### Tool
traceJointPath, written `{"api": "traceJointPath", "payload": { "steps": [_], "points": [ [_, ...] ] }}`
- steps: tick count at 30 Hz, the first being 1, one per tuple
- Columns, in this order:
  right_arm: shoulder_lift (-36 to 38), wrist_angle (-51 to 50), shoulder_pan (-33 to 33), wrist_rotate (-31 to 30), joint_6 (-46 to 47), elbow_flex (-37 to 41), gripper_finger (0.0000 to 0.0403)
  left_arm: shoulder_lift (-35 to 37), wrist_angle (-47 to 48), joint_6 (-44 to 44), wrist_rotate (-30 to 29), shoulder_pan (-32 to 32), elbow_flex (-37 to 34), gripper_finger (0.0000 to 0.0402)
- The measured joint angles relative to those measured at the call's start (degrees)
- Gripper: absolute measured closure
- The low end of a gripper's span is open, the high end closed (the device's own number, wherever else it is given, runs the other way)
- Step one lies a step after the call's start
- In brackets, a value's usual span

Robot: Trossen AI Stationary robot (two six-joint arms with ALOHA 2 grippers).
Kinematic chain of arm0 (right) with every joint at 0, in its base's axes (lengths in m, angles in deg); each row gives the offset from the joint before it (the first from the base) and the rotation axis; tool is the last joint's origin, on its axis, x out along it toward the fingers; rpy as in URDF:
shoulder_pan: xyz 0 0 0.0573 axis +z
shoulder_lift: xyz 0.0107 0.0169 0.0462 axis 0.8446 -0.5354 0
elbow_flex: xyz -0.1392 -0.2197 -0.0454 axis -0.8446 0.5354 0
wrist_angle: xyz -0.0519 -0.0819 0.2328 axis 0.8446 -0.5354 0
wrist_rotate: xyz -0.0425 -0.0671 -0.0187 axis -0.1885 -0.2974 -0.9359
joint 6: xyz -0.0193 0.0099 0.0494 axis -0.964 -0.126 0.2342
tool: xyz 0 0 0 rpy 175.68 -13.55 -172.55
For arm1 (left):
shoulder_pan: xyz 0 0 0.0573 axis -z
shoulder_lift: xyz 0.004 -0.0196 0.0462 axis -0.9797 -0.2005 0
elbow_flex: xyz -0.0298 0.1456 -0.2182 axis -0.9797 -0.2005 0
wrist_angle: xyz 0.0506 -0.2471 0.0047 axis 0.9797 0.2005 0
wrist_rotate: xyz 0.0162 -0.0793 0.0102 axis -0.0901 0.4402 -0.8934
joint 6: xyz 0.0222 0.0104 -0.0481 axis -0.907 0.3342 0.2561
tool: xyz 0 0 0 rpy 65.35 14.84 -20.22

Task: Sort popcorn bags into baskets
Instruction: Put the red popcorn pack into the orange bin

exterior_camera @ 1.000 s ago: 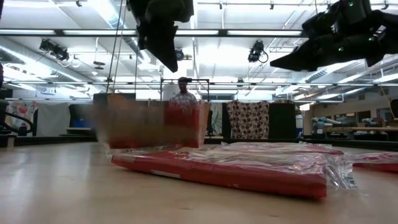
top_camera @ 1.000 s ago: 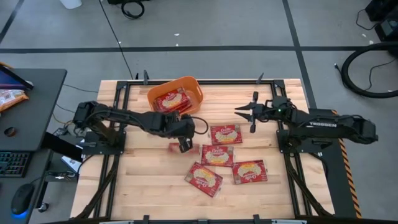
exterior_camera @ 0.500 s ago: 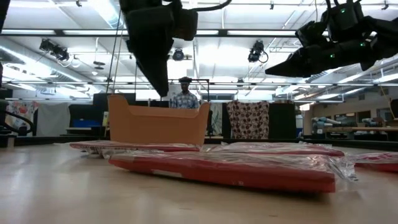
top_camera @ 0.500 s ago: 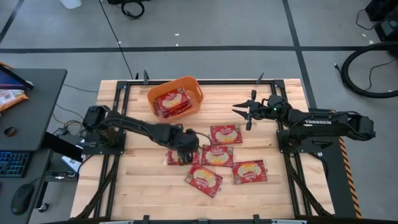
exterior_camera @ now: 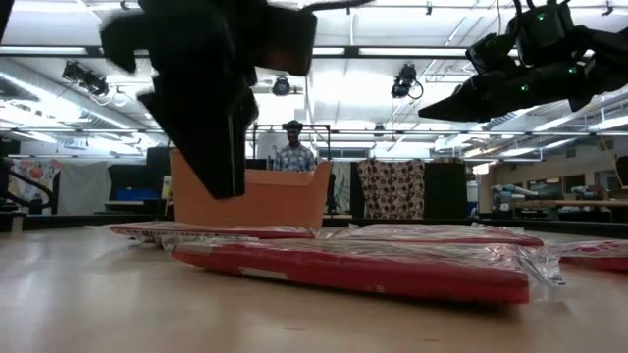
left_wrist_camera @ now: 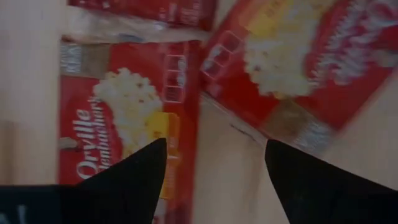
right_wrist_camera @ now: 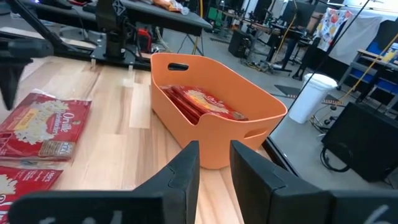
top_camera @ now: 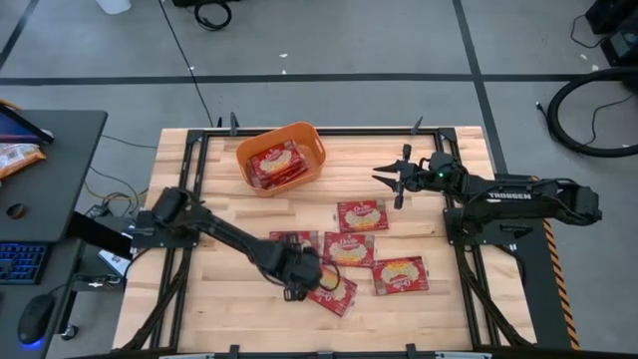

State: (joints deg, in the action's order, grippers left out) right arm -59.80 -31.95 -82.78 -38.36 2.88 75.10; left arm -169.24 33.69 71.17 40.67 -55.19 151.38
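Left gripper (top_camera: 299, 282) hung low over the front-middle of the table (top_camera: 219, 299), fingers spread, nothing between them. Wrist view showed the two dark fingertips (left_wrist_camera: 134, 171) straddling a strip of bare wood between two popcorn bags: one bag (left_wrist_camera: 124, 124) under one finger, a second (left_wrist_camera: 292, 56) off the other. So the gripper sat at the near edge of the loose cluster, not centred on any one packet.

From above, the nearest bag (top_camera: 331, 286) lay just beside the gripper on its right-arm side, tilted, its long axis running diagonally toward the table's front. Another bag (top_camera: 292, 242) lay just behind the gripper. Three more (top_camera: 349, 248), (top_camera: 361, 214), (top_camera: 399, 273) lay farther toward the right arm.

Orange basket (top_camera: 281, 158) stood at the far edge, well apart from the gripper, already holding red bags (right_wrist_camera: 208, 102).

Right gripper (top_camera: 391, 180) hovered above the table near the far right, fingers spread, empty; closer to the cluster than to the basket.

Judgement: the left arm was the nearer to the loose bags; a small shift toward the tilted packet looked needed to centre on it.
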Motion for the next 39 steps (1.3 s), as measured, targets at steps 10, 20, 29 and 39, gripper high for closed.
{"api": "traceJointPath", "payload": {
  "steps": [10, 20, 29, 39],
  "points": [
    [0.0, 0.0, 0.0, -1.6, 0.1, 0.0, 0.0309, -9.4, 12.6, -3.5, -6.7, 2.6, 8.7, 0.0132],
    [0.0, -0.3, 0.0, -1.5, 0.1, 0.0, 0.0309, -9.4, 14.1, -3.4, -12.0, 3.7, 7.6, 0.0175],
    [0.0, -0.3, 0.0, -1.5, 0.0, 0.0, 0.0309, -11.4, 14.0, -3.2, -13.4, 4.1, 5.7, 0.0205],
    [0.0, -0.3, 0.0, -1.5, -0.1, 0.0, 0.0309, -12.4, 15.1, -1.2, -13.2, 4.0, 5.7, 0.0308]
  ]
}}
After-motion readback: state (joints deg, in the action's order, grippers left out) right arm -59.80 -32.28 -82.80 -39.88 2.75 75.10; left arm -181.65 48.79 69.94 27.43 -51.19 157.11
